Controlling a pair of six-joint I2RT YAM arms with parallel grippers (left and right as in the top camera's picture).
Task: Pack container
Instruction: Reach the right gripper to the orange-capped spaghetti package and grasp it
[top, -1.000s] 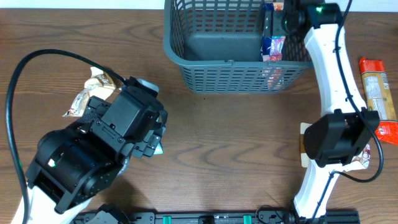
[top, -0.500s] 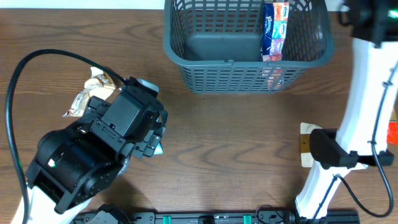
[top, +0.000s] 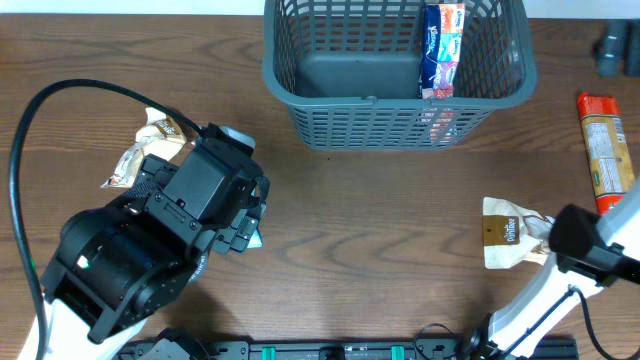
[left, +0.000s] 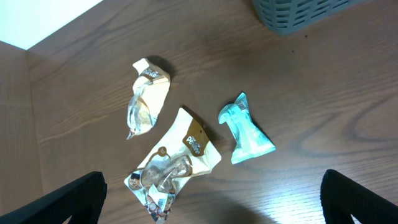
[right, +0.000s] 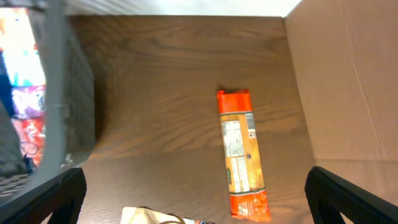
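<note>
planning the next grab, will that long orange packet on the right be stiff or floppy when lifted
The orange packet looks straight and box-like, so it probably stays stiff rather than drooping. Its wrapper seems smooth, so it may be slippery. Lying flat on the table, pushed near one end it would likely swivel, not roll.

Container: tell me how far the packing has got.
Done: one blue-and-pink snack packet stands inside the container, right of its middle. In hand: nothing; the left gripper and right gripper are both open and empty. Left on the table: the orange packet, a lone cream packet at the near right, plus two cream packets and a teal packet on the left.
</note>
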